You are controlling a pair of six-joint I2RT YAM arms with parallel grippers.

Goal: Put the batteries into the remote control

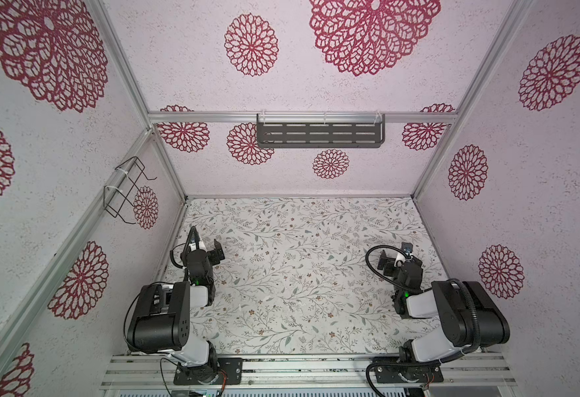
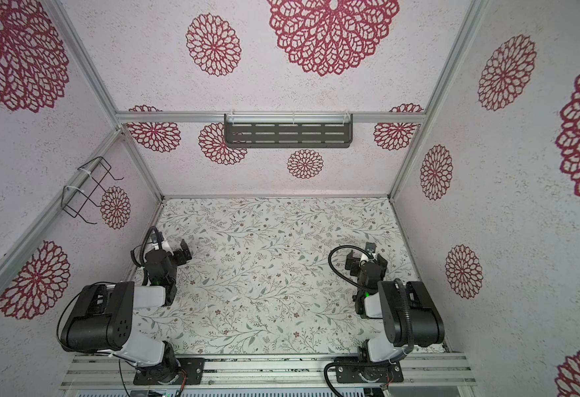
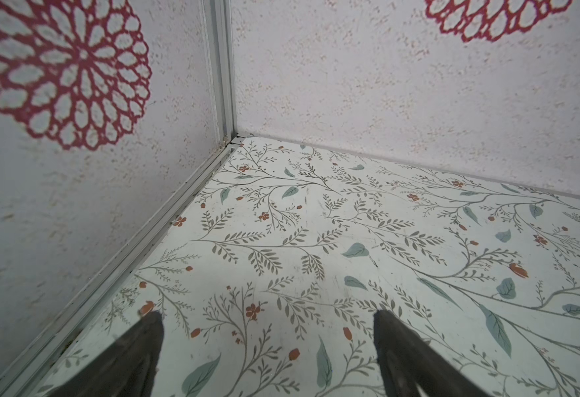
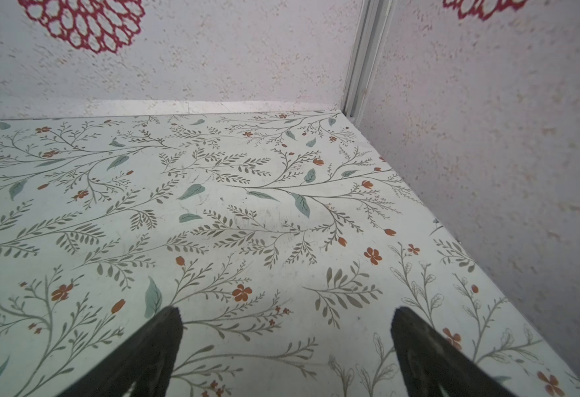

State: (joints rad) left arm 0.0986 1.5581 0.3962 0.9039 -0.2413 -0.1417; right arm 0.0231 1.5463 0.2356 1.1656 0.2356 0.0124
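Seemingly not begun: no remote, no batteries seen anywhere on tabletop (image 1: 299, 275). Left tool (image 3: 268, 318) and right tool (image 4: 287, 314) gaping wide, holding nothing.

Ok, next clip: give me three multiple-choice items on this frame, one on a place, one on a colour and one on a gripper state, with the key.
1. Where is the dark slotted shelf mounted?
A. on the back wall
B. flat on the table
C. on the right wall

2. What colour are the flower prints on the walls?
A. blue
B. red
C. yellow

3. How does the left gripper stand?
A. shut on a battery
B. shut on the remote
C. open, holding nothing

Key: 1 A, both top views show it hanging on that wall. 2 B, every rosette is dark red. 3 C, its wrist view shows the jaws wide apart with only tabletop between them.
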